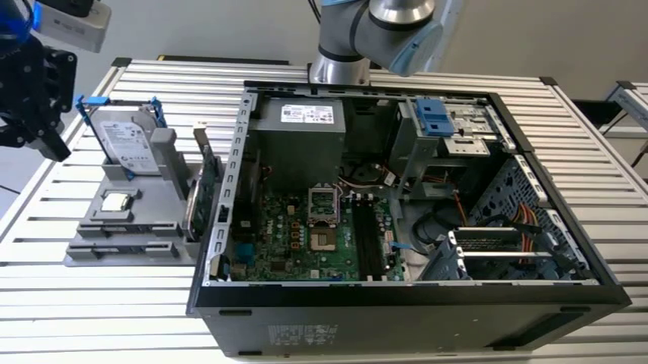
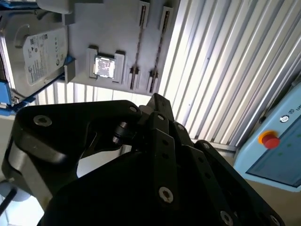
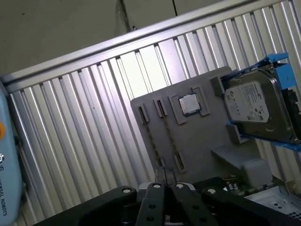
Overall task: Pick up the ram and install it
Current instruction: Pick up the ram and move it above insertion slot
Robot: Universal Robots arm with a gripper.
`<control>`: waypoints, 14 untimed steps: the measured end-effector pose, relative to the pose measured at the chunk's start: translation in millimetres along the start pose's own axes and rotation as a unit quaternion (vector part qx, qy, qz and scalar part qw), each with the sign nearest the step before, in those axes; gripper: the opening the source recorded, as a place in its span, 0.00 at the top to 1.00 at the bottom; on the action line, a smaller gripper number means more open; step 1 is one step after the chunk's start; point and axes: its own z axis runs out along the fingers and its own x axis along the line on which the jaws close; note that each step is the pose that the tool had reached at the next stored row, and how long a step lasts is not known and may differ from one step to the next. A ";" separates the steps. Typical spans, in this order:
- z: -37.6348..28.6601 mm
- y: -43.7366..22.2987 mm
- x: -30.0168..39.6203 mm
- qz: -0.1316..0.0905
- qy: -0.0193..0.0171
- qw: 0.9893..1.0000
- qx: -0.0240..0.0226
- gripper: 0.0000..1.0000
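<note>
Jaws clenched together, nothing between them. The gripper (image 1: 53, 148) hangs above the worktop (image 1: 102, 303), just off the grey holder (image 1: 152, 220) on the side away from the computer case (image 1: 405, 334). The ram's place cannot be told. The holder's two long slots (image 3: 171, 136) appear as thin lines.

1. Gripper (image 1: 33, 140) hangs black at the frame's edge, partly cut off, over the slatted table (image 1: 102, 303).
2. Nearest the tool is the silver hard drive (image 1: 130, 144) in its blue frame, propped upright just beside it.
3. Lower than the tool sits the grey tray (image 1: 167, 227), with a square chip (image 1: 117, 201) lying flat on it.
4. Past the tray from the gripper, a green card (image 1: 208, 196) stands on edge against the open computer case (image 1: 405, 318).
5. Well away from the tool, inside the case, are the motherboard (image 1: 294, 243) and long dark slots (image 1: 366, 244). Whether anything sits in them is hard to tell.
6. The arm (image 1: 400, 23) rises behind the case.
</note>
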 end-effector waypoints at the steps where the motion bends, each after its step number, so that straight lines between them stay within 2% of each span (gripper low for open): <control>1: 0.0 0.0 0.0 -0.005 0.000 1.000 0.000 1.00; 5: 0.1 0.0 0.0 -0.032 0.000 0.999 0.002 1.00; 8: 0.1 0.0 0.0 -0.056 0.001 0.998 0.002 1.00; 11: 0.1 0.0 0.0 -0.084 0.002 0.996 0.001 1.00; 14: 0.1 0.0 0.0 -0.111 0.003 0.994 0.001 1.00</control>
